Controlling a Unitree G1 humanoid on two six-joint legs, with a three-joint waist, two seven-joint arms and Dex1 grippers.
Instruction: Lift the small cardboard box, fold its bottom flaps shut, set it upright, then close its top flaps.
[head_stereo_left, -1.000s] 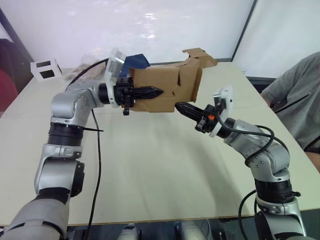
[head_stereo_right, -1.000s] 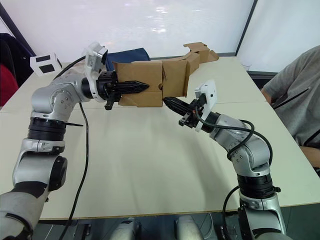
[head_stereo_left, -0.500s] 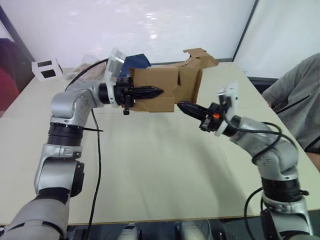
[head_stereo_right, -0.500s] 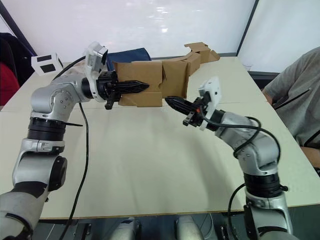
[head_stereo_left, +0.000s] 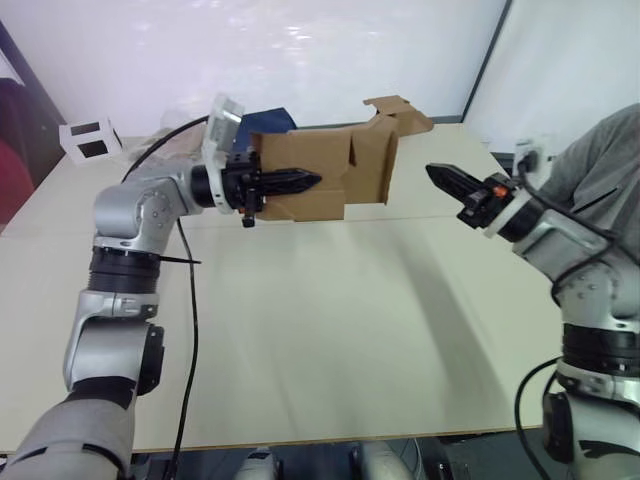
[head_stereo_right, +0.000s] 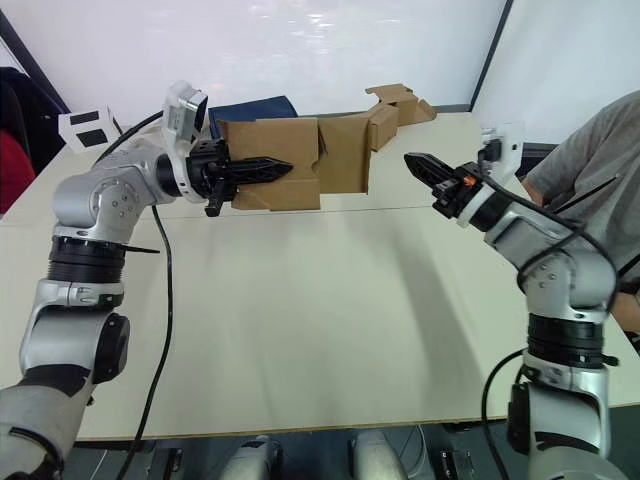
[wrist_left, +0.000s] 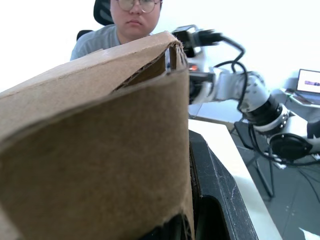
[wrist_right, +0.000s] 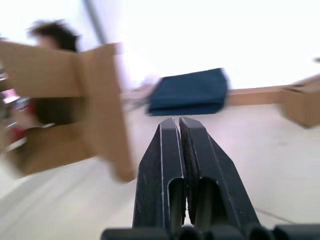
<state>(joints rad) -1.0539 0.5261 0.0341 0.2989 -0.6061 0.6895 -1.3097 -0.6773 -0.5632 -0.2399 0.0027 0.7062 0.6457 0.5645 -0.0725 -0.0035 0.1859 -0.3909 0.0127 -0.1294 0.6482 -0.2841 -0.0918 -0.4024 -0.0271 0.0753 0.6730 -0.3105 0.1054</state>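
Observation:
The small cardboard box (head_stereo_left: 322, 172) hangs in the air over the back of the table (head_stereo_left: 330, 330), lying on its side. My left gripper (head_stereo_left: 314, 181) is shut on its near wall, one finger outside and one inside, as the left wrist view shows on the brown wall (wrist_left: 100, 150). The flaps (head_stereo_left: 377, 168) at the box's right end stand open; I cannot tell whether they are the bottom flaps or the top flaps. My right gripper (head_stereo_left: 433, 172) is shut on nothing, held in the air to the right of the box and pointing at it, with a clear gap between.
A heap of cardboard pieces (head_stereo_left: 401, 112) lies at the back of the table, with a dark blue flat thing (head_stereo_left: 272, 122) behind the box. A white-and-black small box (head_stereo_left: 86, 138) sits at the far left. A person in grey (head_stereo_left: 600, 160) sits at the right edge.
My right gripper has pulled away from the box's lower right corner, moving right and up. The left gripper and box have shifted slightly left.

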